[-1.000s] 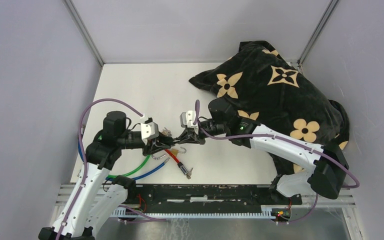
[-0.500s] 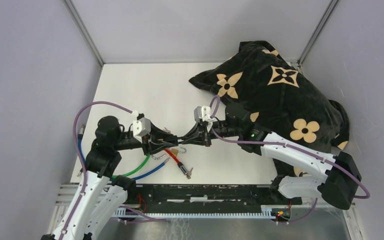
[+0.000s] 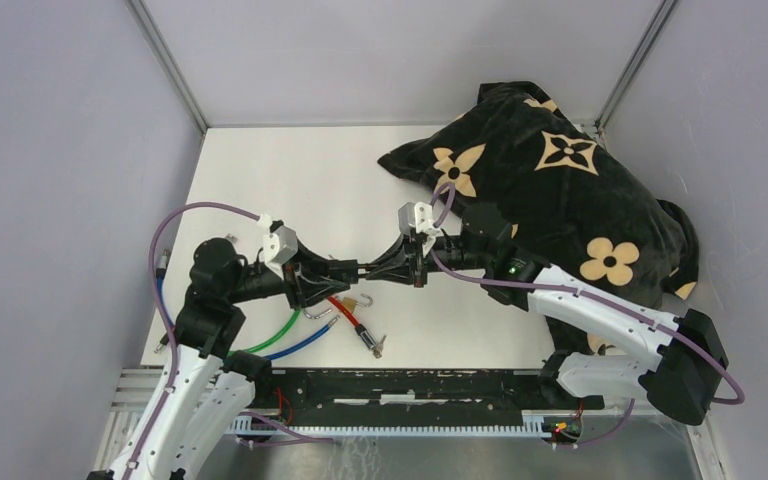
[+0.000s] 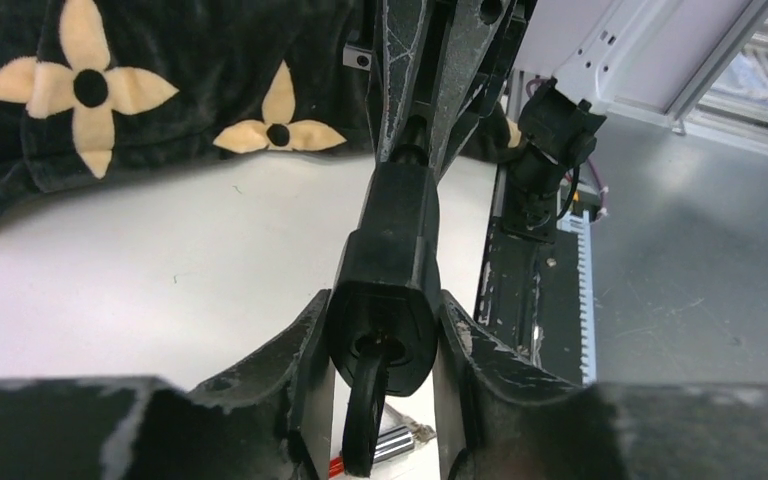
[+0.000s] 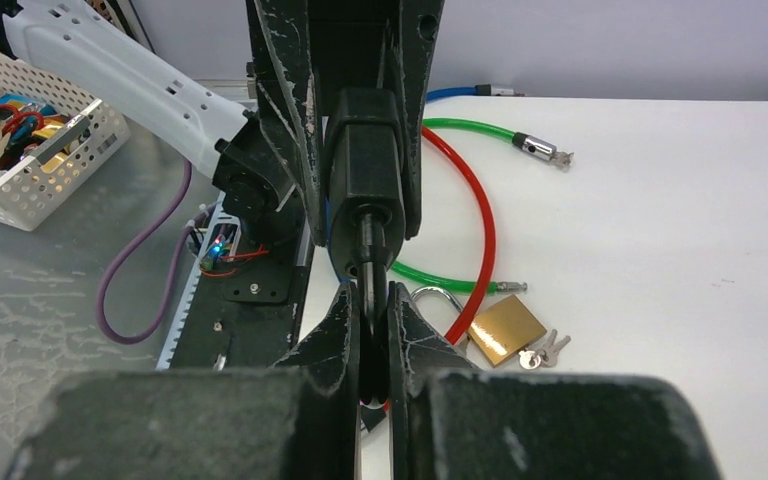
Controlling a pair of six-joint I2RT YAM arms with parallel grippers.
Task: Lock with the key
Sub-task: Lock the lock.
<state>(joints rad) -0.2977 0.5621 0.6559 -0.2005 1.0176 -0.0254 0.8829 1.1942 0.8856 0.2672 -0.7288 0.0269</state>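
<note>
1. The left jaws are clenched on the black lock body (image 4: 392, 250), holding it in the air above the tabletop (image 3: 260, 180) with its keyway end turned toward the right arm
2. Beneath them on the tabletop lie a green cable (image 3: 278, 332), a blue cable (image 3: 305, 343) and a red cable (image 3: 345, 312), with a brass padlock (image 5: 505, 330) and its small keys beside them
3. The key (image 5: 368, 235) is between the two arms, its shaft entering the end of the lock body; how deep it goes is hidden
4. The right jaws are closed flat on the key's head, in line with the lock body, so the step in hand looks like the turn
5. The key's head is thin, so if the wrist rolls off the lock's axis the key may slip, bind or bend
6. The left jaws press a flat-sided body from two sides only, and turning force could spin it in their hold
7. I cannot tell whether a cable end is seated in the lock; if not, the turn secures nothing
8. Farthest right, the black flowered blanket (image 3: 560, 170) lies under the right arm, and a wide swing could drag it
</note>
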